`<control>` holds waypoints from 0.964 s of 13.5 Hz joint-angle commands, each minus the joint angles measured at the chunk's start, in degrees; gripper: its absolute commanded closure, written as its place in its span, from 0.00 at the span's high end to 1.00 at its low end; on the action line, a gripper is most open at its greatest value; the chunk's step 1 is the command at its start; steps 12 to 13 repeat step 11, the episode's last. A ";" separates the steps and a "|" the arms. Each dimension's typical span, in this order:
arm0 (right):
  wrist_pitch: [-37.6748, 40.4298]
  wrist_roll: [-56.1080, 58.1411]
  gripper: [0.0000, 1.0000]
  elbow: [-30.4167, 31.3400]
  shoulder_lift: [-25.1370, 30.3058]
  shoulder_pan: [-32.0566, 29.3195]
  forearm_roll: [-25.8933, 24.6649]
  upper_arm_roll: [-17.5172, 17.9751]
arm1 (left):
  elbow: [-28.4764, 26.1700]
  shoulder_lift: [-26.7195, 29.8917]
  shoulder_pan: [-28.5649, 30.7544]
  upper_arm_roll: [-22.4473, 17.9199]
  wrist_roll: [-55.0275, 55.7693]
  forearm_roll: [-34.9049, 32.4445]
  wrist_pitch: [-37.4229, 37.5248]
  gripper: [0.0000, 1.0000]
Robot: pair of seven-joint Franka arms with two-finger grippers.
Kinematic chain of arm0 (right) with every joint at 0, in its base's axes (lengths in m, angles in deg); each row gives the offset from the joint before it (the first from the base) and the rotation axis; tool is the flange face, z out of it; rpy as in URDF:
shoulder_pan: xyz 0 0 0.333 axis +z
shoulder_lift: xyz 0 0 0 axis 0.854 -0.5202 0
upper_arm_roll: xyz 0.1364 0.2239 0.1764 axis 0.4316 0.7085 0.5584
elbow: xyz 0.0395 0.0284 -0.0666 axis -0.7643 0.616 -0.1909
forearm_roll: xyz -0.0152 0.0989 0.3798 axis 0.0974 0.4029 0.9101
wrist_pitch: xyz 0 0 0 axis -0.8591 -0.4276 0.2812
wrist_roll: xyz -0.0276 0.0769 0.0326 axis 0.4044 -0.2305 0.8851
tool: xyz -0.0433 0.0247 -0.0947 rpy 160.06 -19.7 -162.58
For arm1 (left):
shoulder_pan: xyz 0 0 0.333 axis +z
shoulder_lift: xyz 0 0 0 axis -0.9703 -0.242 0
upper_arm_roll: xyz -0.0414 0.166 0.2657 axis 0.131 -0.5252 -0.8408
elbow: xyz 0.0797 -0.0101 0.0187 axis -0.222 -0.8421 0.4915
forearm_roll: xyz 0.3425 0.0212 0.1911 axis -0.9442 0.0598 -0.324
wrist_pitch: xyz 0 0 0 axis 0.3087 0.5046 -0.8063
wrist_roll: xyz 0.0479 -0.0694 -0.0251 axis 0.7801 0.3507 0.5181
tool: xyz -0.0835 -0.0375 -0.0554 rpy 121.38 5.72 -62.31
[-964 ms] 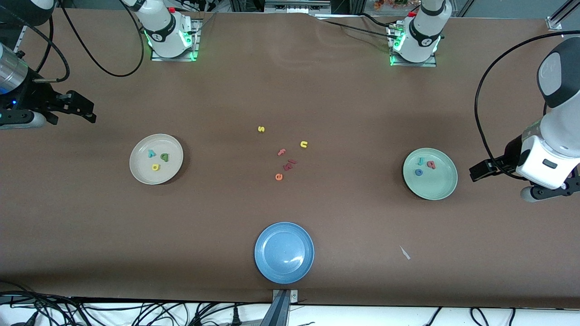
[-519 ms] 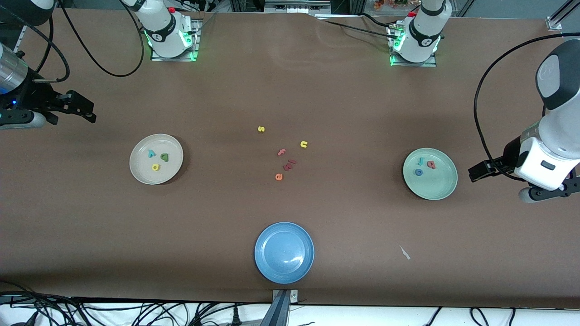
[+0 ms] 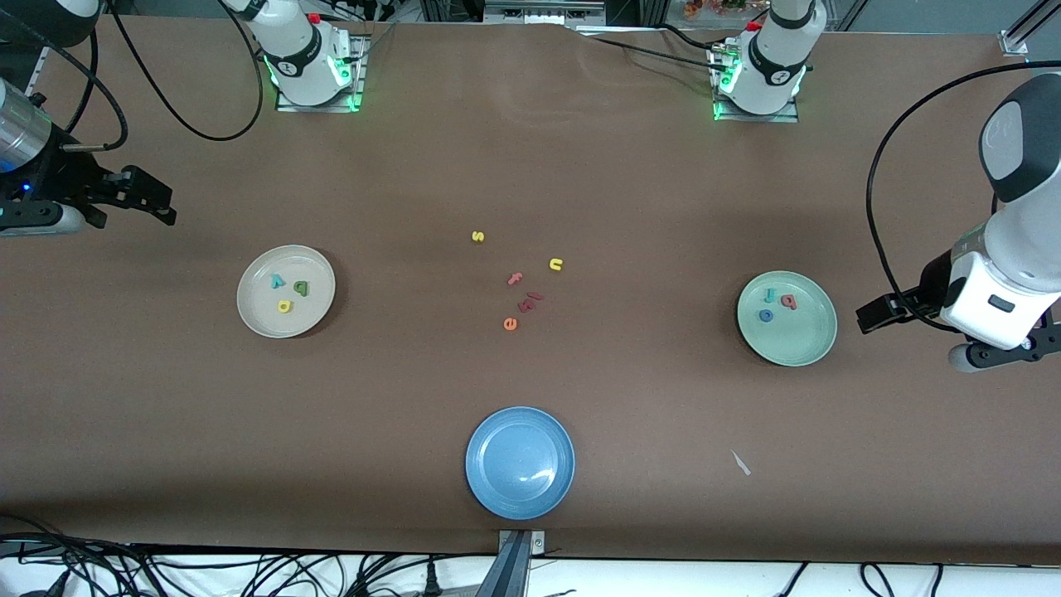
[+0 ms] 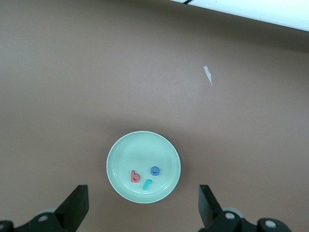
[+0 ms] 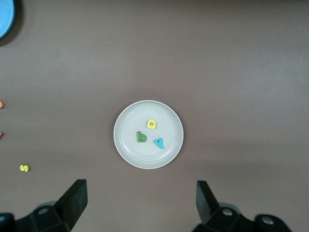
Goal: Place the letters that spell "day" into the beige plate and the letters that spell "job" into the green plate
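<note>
Letters are lying sorted: yellow a, green b and teal y in the beige plate; thin j, blue o and pink b in the green plate. Left gripper is hanging over the table near the green plate, right gripper near the beige plate, both with fingers released and carrying nothing. Other letters are lying loose on the table and the blue plate is empty. Risk: an arm dipping low could be clipping a rim and scattering letters, or picking a spare from the table.
</note>
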 commanded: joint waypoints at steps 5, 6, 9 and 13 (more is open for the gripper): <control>0.43 -0.28 1.00 -1.35 -0.25 0.13 1.01 0.05 | 0.53 0.17 0.04 -0.19 -0.47 1.19 0.82 1.00; 0.52 -0.28 1.00 -1.35 -0.25 0.13 1.01 0.05 | 0.53 0.35 0.04 -0.19 -0.56 1.28 0.82 1.00; 0.79 -0.19 1.00 -1.44 -0.34 0.13 1.10 -0.12 | 0.53 0.35 0.04 -0.10 -0.56 1.28 0.82 1.00; 0.79 -0.19 1.00 -1.53 -0.34 0.13 1.01 -0.12 | 0.53 0.35 0.04 -0.10 -0.56 1.28 0.82 1.00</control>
